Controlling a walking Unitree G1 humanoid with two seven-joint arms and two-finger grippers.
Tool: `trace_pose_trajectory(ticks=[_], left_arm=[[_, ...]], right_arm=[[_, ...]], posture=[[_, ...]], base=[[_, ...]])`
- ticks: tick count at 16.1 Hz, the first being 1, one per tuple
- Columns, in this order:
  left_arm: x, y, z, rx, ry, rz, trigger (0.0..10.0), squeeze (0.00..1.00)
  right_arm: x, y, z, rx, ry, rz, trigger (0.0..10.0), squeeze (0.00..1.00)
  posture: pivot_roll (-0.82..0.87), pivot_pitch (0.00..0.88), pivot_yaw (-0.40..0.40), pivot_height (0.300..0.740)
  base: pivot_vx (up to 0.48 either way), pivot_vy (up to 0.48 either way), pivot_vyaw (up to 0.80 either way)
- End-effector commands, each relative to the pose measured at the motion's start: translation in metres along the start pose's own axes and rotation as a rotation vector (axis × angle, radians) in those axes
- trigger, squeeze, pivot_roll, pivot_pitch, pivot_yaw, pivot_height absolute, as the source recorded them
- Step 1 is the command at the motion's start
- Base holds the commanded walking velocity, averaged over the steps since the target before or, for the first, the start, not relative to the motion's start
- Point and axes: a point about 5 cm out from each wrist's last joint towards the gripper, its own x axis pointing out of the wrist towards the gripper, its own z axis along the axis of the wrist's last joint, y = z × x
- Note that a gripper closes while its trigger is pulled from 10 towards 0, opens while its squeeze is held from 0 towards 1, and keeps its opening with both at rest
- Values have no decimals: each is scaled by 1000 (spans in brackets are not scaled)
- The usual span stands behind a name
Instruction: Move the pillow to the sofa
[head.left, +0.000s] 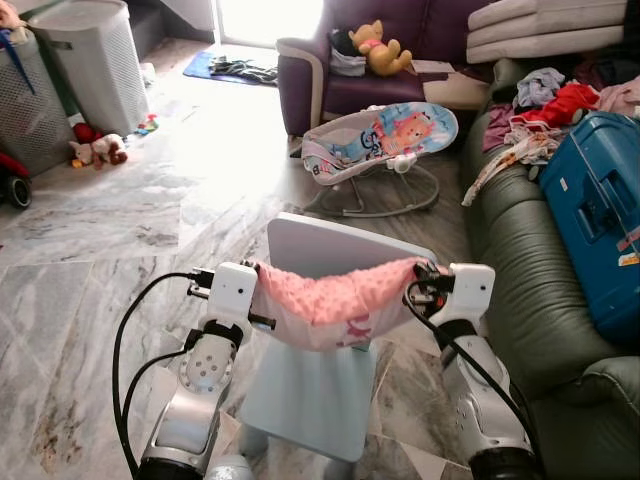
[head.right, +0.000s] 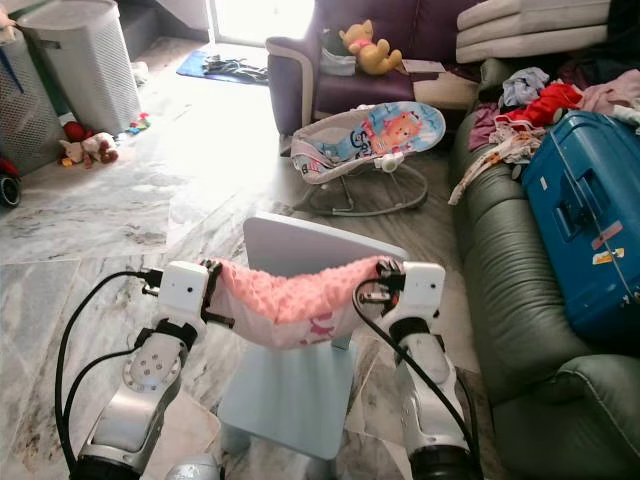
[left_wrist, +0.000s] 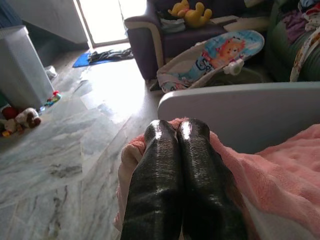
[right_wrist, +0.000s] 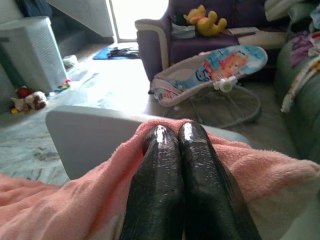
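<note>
Hanging between both clamped jaws, pillow beside sofa.

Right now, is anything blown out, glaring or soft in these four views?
Left eye view: doorway overexposed, floor below it washed white; pillow sharp. Right eye view: same glare. Left wrist view: left gripper, shut on the pillow, has shiny highlights on its fingers; background soft. Right wrist view: right gripper, also shut on it, glints likewise; doorway blown out.

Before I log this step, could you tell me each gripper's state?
Left gripper: closed on the pink pillow.
Right gripper: closed on the pillow's other end.
</note>
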Motion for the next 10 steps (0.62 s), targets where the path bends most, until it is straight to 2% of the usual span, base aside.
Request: trace_pose_trajectory(ticks=[1,5,10], left_arm=[[3,-1,9,-11,-28,-13,10000,0],[3,-1,9,-24,-19,-8,10000,0],[5,-4,9,-36,-9,-11,10000,0]], right_arm=[[2,-2,6,-1,-18,-6,10000,0],[4,-8,9,-7,-14,-28,10000,0],[6,-11,9,-12,-12,-44,10000,0]], posture=[[44,0,-33,740],[44,0,-35,740],[38,0,-30,740]], base=[[0,0,0],[0,0,0],[-274,0,0]])
